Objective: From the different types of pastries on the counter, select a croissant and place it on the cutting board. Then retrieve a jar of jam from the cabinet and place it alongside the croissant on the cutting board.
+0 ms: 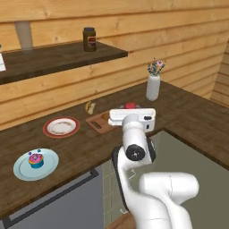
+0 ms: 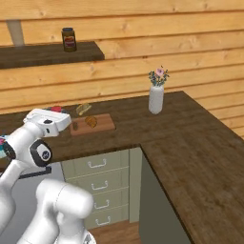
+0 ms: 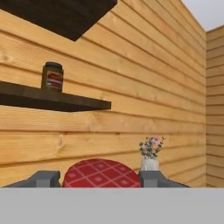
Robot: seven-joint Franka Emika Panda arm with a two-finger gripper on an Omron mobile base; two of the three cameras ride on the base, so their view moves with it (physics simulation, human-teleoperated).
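Note:
My gripper [image 3: 101, 178] is shut on the jar of jam [image 3: 101, 174], whose red checked top shows between the two fingers [image 3: 43, 178]. In the base views the jar of jam [image 1: 130, 105] [image 2: 56, 109] is held above the counter [image 1: 179, 112], just right of the cutting board [image 1: 96, 124] in the left base view. The golden-brown croissant [image 1: 105, 116] [image 2: 91, 121] lies on the light-brown cutting board [image 2: 102, 125]. A pink-frosted cupcake [image 1: 36, 159] sits on a pale blue plate at the counter's left. The cabinet is under the counter.
A small pale yellow item [image 1: 90, 107] [image 2: 84, 109] lies behind the board. A red-rimmed plate [image 1: 61, 126] sits to its left. A white vase of flowers [image 1: 153, 85] [image 2: 156, 97] stands to the right. A dark jar with a red label [image 1: 89, 39] stands on the wall shelf [image 1: 58, 56].

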